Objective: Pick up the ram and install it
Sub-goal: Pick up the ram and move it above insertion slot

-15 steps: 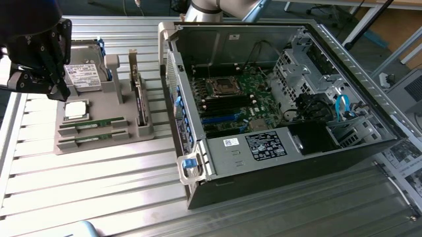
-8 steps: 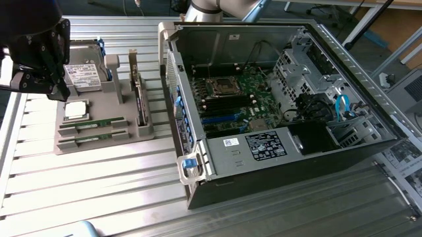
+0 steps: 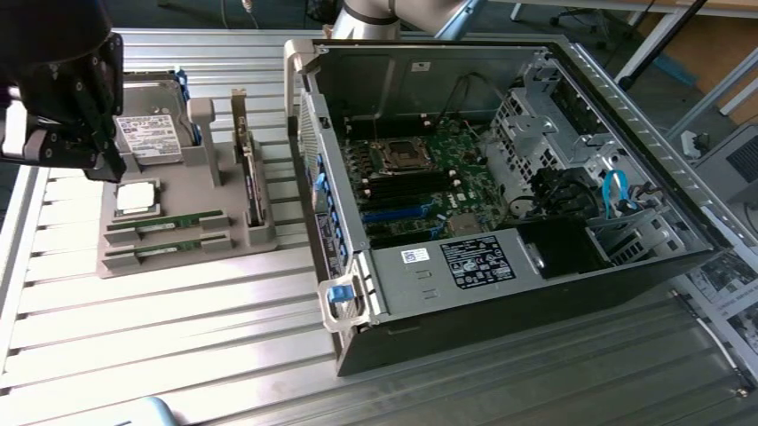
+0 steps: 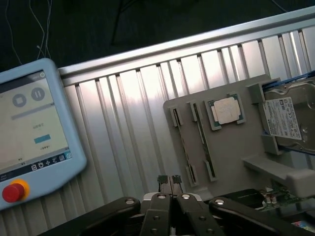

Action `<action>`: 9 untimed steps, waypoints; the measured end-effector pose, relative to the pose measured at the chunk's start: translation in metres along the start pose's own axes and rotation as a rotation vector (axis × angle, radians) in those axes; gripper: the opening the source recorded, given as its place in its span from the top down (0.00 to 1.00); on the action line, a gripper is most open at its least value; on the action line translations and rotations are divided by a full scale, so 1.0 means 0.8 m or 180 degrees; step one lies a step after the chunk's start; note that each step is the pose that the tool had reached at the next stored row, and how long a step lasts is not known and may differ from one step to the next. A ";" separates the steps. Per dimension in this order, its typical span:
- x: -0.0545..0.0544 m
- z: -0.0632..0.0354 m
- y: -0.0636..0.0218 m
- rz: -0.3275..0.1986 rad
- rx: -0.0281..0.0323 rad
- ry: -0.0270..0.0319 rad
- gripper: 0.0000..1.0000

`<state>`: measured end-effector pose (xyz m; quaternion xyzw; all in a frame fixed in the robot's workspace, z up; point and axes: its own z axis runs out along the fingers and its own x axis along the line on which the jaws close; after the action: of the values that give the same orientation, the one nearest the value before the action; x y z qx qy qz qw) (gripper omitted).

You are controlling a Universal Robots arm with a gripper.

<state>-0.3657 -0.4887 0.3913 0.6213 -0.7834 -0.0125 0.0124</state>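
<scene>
green ram (image 3: 166, 221) stands edge-up in a slot along the grey tray's (image 3: 195, 197) edge farthest from the hard drive (image 3: 152, 135) (a twin stick beside it), long axis running with that edge, while the empty gripper (image 4: 170, 181), pinched closed, hovers at the ram end.

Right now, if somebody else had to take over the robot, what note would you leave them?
Pincer: shut, holding nothing, hovering over the table next to the grey tray.
Ram: both ram sticks lie in their slots in the tray, near the processor and the hard drive.
Computer case: open, with the motherboard showing.
Done: nothing that shows; no stick has been lifted.
Left: pick up the ram and fit it into the motherboard.
</scene>
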 end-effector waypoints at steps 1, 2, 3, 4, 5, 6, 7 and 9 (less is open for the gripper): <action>0.000 0.000 0.000 -0.0021 0.0000 0.0001 0.89; 0.000 0.000 0.000 -0.0034 0.0000 0.0001 0.89; 0.000 0.000 0.000 -0.0048 0.0000 0.0002 0.89; 0.000 0.000 0.000 -0.0067 0.0000 0.0003 0.89; 0.000 0.000 0.000 -0.0086 0.0001 0.0003 0.89; 0.000 0.000 0.000 -0.0111 0.0001 0.0004 0.89; 0.000 0.000 0.000 -0.0136 0.0001 0.0005 0.89; 0.000 0.000 0.000 -0.0166 0.0001 0.0007 0.89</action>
<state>-0.3657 -0.4887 0.3913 0.6415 -0.7670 -0.0121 0.0128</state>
